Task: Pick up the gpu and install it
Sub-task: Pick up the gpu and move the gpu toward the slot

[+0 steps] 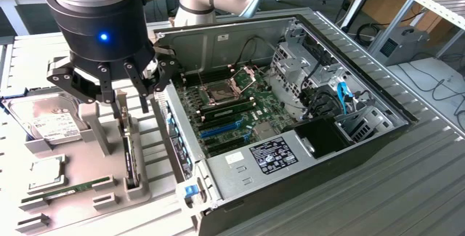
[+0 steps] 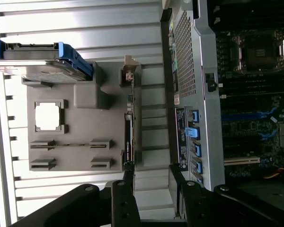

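A holder beside the case seats the gpu.

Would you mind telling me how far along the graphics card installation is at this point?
Done: nothing yet. The graphics card stands on edge in its grey holder, outside the open computer case. In hand: the pincer is open and empty, poised just above one end of the card. Left: the whole pick-up, and fitting the card into the case.

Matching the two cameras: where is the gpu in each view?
Exterior view: the gpu stands on edge in the grey holder, on the exterior view's left of the computer case.
Wrist view: gpu on edge in the holder slot nearest the case.
Shared landmark: the hard drive.
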`<state>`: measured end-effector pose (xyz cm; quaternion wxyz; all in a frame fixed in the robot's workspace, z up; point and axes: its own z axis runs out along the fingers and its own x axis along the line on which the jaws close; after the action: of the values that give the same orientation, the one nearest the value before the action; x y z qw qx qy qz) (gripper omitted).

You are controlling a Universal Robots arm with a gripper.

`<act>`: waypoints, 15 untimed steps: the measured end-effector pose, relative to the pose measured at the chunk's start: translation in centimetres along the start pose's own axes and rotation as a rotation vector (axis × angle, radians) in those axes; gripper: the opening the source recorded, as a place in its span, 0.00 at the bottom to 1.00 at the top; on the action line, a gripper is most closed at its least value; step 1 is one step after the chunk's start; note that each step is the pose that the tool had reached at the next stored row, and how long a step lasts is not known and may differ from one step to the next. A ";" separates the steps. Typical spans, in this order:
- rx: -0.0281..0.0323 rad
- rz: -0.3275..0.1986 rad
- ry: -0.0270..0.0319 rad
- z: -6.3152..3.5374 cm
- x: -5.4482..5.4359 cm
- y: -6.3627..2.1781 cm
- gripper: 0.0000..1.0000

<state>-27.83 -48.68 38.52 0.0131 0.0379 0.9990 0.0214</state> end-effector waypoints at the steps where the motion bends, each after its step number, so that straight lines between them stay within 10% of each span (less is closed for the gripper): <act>1: 0.0001 0.000 0.0001 0.04 0.0 0.00 0.42; 15: 0.0000 0.000 0.0000 0.53 0.0 -0.02 0.42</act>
<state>-27.83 -48.67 37.99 0.0131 0.0379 0.9990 0.0214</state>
